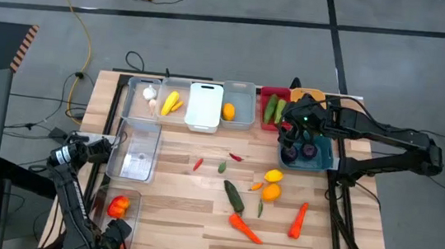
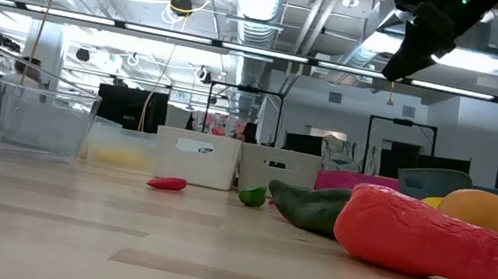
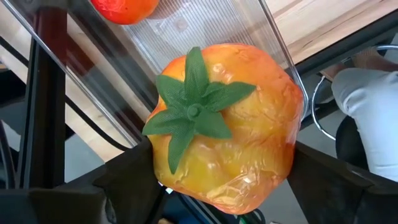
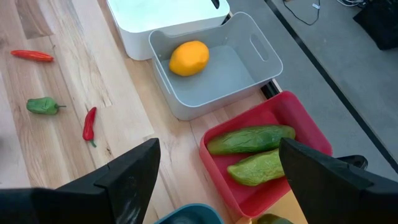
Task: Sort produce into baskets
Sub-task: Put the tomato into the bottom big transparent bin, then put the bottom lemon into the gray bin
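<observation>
Although the produce was spread across the desk [image 1: 179, 219], one piece was already in hand: an orange-yellow tomato [image 3: 227, 124] with a green leafy cap was pinched by the left gripper [image 3: 217, 180] at the near left corner, just over a clear basket [image 1: 120, 207] that held another orange-red piece. The tomato looked glossy, light and hollow, so it was judged likely to slip or dent under a hard squeeze; a hold across its widest middle, clear of the cap, was judged safest.

The right gripper [image 4: 217, 171] was held with its fingers spread and empty above the teal basket [image 1: 322, 157], beside the red basket [image 4: 298, 127] with two cucumbers and near the grey basket [image 4: 249, 78] with one lemon [image 4: 189, 58].

Loose carrots [image 1: 298, 219], a dark cucumber [image 1: 234, 195] and small chilies [image 1: 236, 157] lay on the open middle of the desk, mostly apart, so room for a descent from above was judged ample. The carrots were thought best taken across the thick part. The baskets sat crowded along the far edge, where rims were judged the main thing to catch.
</observation>
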Robot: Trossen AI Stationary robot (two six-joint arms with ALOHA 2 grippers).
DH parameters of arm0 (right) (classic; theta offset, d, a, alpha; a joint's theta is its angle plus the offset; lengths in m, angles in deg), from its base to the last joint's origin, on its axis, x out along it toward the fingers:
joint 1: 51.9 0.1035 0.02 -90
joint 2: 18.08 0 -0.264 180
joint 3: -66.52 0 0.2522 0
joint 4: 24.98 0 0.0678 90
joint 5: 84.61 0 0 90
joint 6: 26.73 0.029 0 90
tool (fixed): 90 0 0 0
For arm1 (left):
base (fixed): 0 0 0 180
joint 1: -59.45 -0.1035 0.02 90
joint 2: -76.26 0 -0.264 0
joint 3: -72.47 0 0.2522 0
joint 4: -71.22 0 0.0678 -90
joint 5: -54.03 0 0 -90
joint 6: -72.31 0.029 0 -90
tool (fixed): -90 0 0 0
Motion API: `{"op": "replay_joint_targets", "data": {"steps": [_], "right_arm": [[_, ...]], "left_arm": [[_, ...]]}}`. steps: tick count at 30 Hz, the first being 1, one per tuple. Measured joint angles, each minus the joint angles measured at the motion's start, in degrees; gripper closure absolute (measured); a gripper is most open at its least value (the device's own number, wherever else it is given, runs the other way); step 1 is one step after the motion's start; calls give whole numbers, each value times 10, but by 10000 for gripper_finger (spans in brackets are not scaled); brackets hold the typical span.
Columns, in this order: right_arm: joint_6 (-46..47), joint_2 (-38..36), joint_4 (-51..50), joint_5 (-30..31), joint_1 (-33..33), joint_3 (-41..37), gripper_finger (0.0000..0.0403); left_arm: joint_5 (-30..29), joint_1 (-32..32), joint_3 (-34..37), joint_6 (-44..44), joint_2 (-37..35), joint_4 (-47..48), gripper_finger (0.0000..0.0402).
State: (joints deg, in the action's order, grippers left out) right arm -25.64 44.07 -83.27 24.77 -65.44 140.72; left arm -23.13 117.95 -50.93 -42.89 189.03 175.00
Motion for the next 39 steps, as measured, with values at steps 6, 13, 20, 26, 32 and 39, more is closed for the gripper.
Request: {"op": "replay_joint_targets", "data": {"steps": [6, 13, 20, 26, 32, 39], "right_arm": [[0, 0, 0, 0, 0, 0, 46], [0, 0, 0, 0, 0, 0, 46], [0, 0, 0, 0, 0, 0, 46], [0, 0, 0, -1, 0, 0, 46], [0, 0, -1, -65, 0, 0, 46], [0, 0, -16, -193, 1, 0, 46]], "left_arm": [[0, 0, 0, 1, 0, 0, 56], [0, 0, 0, 0, 0, 0, 52], [-18, 0, 0, -17, 0, 0, 52], [-90, -4, -1, -30, -28, 0, 52], [-231, -21, -1, 15, -85, 0, 52], [-450, -64, -1, 194, -125, 0, 52]]}}
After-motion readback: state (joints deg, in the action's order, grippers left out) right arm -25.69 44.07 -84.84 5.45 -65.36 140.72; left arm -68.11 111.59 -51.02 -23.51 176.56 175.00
